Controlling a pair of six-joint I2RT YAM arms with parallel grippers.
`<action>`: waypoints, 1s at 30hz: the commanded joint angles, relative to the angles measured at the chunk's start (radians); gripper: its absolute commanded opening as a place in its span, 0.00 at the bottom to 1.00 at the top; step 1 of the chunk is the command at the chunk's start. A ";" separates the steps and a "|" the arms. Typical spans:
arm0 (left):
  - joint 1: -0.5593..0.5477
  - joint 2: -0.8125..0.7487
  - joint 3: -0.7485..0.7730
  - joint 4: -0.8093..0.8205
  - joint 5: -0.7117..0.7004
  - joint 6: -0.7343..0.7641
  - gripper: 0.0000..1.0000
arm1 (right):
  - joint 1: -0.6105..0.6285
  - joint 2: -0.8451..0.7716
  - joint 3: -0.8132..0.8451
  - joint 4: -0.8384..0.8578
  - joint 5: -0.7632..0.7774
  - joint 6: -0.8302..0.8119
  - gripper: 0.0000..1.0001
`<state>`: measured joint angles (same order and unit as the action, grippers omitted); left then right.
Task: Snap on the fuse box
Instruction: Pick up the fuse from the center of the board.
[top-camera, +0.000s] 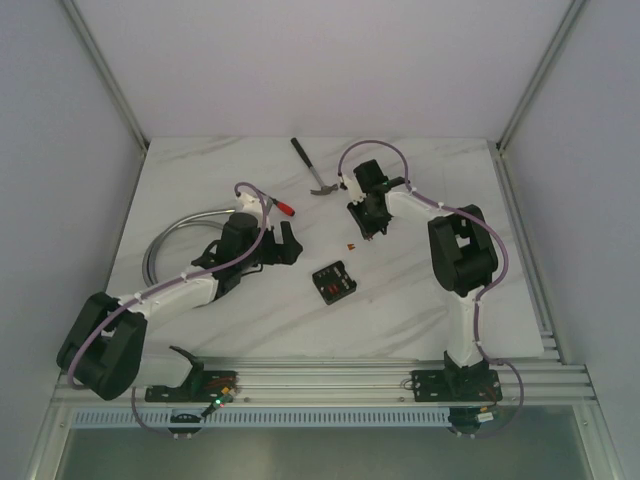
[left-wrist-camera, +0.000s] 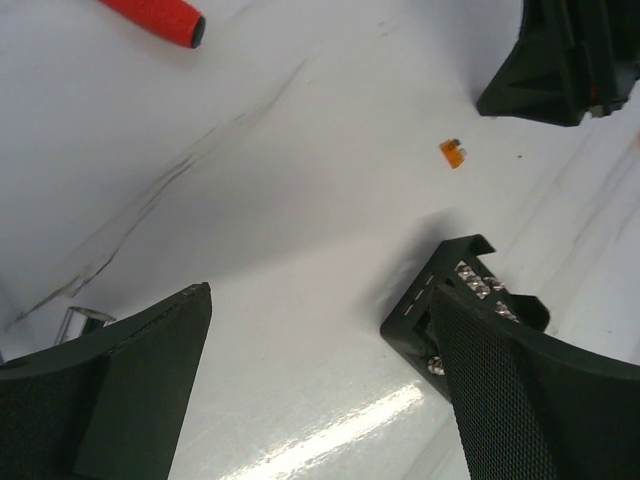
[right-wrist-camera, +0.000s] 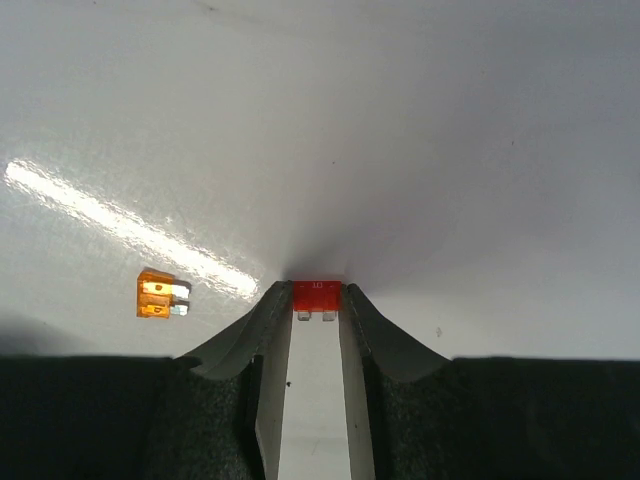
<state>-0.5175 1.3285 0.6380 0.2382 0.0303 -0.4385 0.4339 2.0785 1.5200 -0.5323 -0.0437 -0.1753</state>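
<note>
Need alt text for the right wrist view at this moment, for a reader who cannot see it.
The right gripper pinches a small red fuse between its fingertips over the white table. An orange fuse lies loose on the table to its left, beside a streak of glare.

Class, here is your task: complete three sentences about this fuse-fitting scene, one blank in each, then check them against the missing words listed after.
1. The pinched fuse between the right gripper fingertips is coloured ____.
2. The loose fuse lying on the table is coloured ____.
3. The left gripper has its jaws standing wide ____.

Missing words: red; orange; open.
</note>
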 joint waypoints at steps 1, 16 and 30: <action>-0.017 0.018 -0.010 0.110 0.056 -0.027 0.98 | 0.002 -0.031 -0.035 0.017 0.006 0.067 0.24; -0.126 0.166 -0.042 0.524 0.032 -0.108 0.91 | 0.005 -0.336 -0.270 0.314 -0.058 0.373 0.26; -0.217 0.299 0.033 0.719 0.012 -0.057 0.73 | 0.037 -0.531 -0.455 0.553 -0.130 0.637 0.28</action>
<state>-0.7147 1.5948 0.6266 0.8669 0.0532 -0.5220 0.4610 1.5810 1.0988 -0.0746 -0.1364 0.3698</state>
